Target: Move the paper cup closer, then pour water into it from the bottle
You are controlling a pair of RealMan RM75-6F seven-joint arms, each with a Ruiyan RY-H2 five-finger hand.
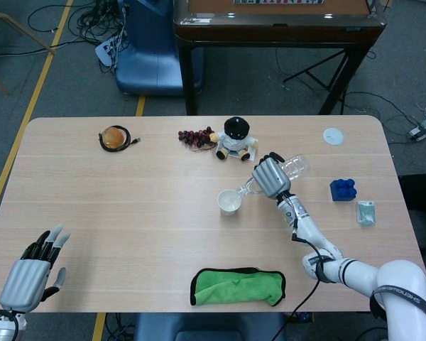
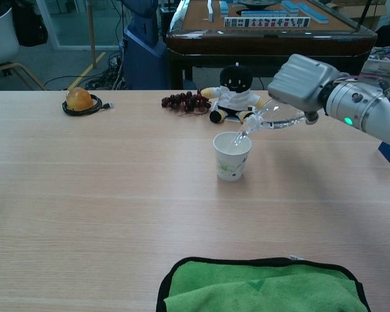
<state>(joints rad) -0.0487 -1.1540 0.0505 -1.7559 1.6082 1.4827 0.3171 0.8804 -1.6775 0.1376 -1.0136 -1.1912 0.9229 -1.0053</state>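
White paper cup (image 2: pixel 233 156) stands mid-table (image 1: pixel 128 213), just before the black-headed doll (image 2: pixel 234 91); light, thin-walled, easily tipped. The right hand (image 2: pixel 305 81) grips the clear plastic bottle (image 2: pixel 273 120) tilted over it; left hand (image 1: pixel 32 273) open, empty.

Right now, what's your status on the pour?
Right robot hand grips the bottle, tipped mouth-down over the paper cup. Left robot hand open, idle at the table edge. Plush toy behind the cup, not obstructing.

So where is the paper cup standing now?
In the head view, the paper cup stands near the table's middle, just left of the tilted bottle in the right hand, in front of the doll.
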